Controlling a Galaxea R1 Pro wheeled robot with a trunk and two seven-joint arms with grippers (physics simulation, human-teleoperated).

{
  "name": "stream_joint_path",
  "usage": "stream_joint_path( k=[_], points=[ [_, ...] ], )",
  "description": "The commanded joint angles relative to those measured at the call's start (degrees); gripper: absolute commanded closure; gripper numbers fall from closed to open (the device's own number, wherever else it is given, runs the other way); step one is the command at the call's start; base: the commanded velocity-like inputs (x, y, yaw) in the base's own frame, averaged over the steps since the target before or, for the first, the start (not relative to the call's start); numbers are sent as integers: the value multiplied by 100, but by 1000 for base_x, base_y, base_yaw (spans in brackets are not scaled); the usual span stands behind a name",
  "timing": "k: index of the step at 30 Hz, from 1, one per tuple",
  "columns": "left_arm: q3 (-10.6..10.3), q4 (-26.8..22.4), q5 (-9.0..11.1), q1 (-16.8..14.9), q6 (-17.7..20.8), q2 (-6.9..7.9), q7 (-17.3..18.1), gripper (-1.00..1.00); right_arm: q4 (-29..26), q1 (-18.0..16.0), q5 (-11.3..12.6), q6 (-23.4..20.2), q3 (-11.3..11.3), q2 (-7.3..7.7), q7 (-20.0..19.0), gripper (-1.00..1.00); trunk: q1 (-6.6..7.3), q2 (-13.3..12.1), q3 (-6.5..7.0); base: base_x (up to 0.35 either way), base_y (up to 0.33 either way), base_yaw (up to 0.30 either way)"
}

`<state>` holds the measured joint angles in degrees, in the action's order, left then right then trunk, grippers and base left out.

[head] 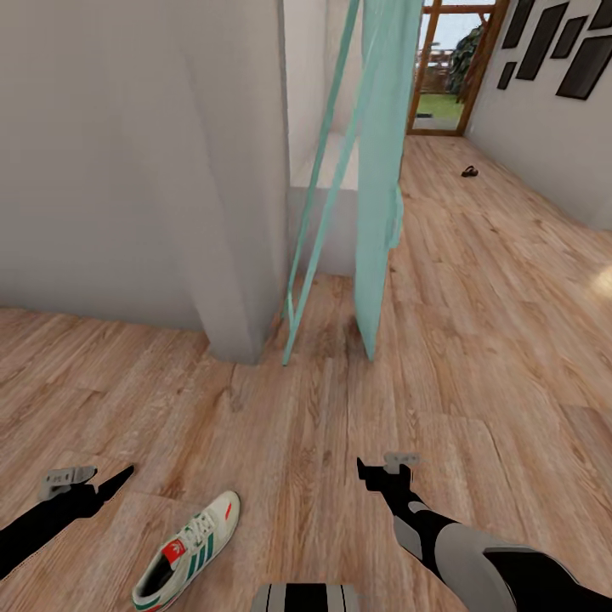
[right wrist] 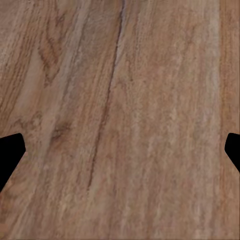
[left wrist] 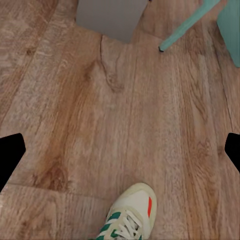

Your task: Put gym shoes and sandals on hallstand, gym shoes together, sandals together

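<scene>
One gym shoe, cream-white with green stripes and a red tongue label, lies on the corridor floor at the near edge of the head view, toe pointing away. Its toe also appears in the left wrist view as the gym shoe. My left gripper hovers open to the shoe's left, above the floor; my left gripper holds nothing. To the shoe's right, my right gripper is open over bare planks, and my right gripper is empty. Far down the corridor lies a small dark shape, seemingly a sandal.
A pale grey-white panel with a low ledge behind it rises ahead on the left; I cannot tell whether it is the hallstand. A turquoise frame leans beside it. Open floor runs right toward a glazed door.
</scene>
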<state>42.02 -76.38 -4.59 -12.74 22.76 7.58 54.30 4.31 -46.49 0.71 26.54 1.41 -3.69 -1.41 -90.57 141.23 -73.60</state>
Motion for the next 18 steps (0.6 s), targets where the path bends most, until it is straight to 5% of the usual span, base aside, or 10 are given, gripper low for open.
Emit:
stream_joint_path(
  k=[1, 13, 18],
  points=[
    [0, 0, -1, 0, 0, -1, 1, -100, 0, 0, 0, 0, 0, 0, 0, -100, 0, 0, 0, 210, 266, -2],
    [0, 3, 2, 0, 0, 1, 10, -100, 0, 0, 0, 0, 0, 0, 0, -100, 0, 0, 0, 38, 53, -6],
    [0, 8, -6, 0, 0, -1, 10, -100, 0, 0, 0, 0, 0, 0, 0, -100, 0, 0, 0, 1, 1, -193]
  ],
)
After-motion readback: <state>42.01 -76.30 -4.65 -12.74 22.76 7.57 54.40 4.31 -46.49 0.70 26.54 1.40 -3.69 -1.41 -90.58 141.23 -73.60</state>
